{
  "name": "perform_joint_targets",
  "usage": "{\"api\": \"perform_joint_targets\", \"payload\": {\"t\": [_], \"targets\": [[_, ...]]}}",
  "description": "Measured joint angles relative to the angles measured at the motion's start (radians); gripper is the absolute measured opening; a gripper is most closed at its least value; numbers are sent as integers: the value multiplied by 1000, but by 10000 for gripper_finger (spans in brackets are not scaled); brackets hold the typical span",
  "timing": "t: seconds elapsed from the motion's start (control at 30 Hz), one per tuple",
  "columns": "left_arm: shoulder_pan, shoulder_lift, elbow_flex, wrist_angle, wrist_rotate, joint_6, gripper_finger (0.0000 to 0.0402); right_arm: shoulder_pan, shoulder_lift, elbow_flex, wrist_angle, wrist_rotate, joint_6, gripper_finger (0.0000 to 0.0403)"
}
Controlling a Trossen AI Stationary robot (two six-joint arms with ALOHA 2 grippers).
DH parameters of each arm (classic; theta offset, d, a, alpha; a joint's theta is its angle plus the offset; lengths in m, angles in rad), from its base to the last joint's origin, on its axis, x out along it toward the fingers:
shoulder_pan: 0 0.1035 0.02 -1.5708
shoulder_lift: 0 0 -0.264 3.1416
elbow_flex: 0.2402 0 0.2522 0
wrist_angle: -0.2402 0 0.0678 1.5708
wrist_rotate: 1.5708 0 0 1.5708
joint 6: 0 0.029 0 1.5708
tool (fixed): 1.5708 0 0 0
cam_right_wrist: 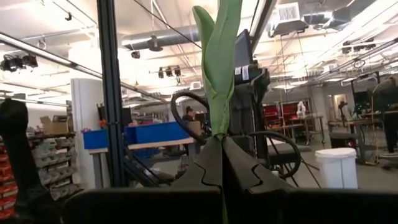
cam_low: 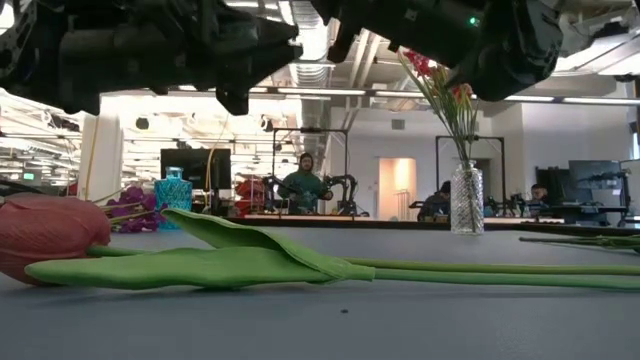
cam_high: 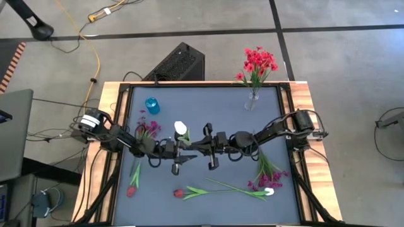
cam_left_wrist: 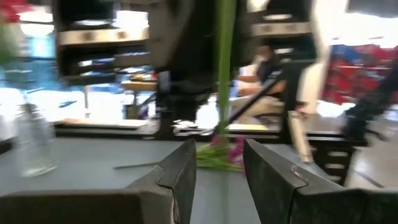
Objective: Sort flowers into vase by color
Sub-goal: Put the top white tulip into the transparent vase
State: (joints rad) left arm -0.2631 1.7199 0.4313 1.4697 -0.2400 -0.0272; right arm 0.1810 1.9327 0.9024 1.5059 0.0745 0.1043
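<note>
White tulip (cam_high: 181,128) hangs mid-table between both arms, its green stem running upright through the right gripper (cam_right_wrist: 214,162), which is clenched on it. The left gripper (cam_left_wrist: 217,168) sits just beside, fingers parted around the same stem, not yet closed.

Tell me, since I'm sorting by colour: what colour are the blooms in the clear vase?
Red flowers in the clear vase; clearest in the high view.

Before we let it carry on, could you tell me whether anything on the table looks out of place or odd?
Nothing is spilled or damaged. The clear vase and blue vase stand upright; loose flowers lie flat. The white flower is upright, its stem pinched in the right gripper.
</note>
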Motion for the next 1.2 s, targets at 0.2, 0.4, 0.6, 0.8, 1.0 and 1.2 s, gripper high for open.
{"api": "perform_joint_targets", "payload": {"t": [0.2,0.4,0.6,0.8,1.0,1.2], "targets": [[0,0,0,-5,-3,1,123,3,3,0,-13,3,-5,19],[0,0,0,-4,0,-18,109,-9,3,0,-13,6,-7,19],[0,0,0,-4,3,-17,29,-19,3,0,-17,7,-7,28],[0,0,0,-25,8,-18,2,-24,3,0,-61,6,4,63],[1,-17,-15,-59,-10,-19,0,-33,-50,-1,-247,3,30,88],[8,-142,-54,-228,-49,-39,0,-40,-201,-1,-606,3,11,142]]}}
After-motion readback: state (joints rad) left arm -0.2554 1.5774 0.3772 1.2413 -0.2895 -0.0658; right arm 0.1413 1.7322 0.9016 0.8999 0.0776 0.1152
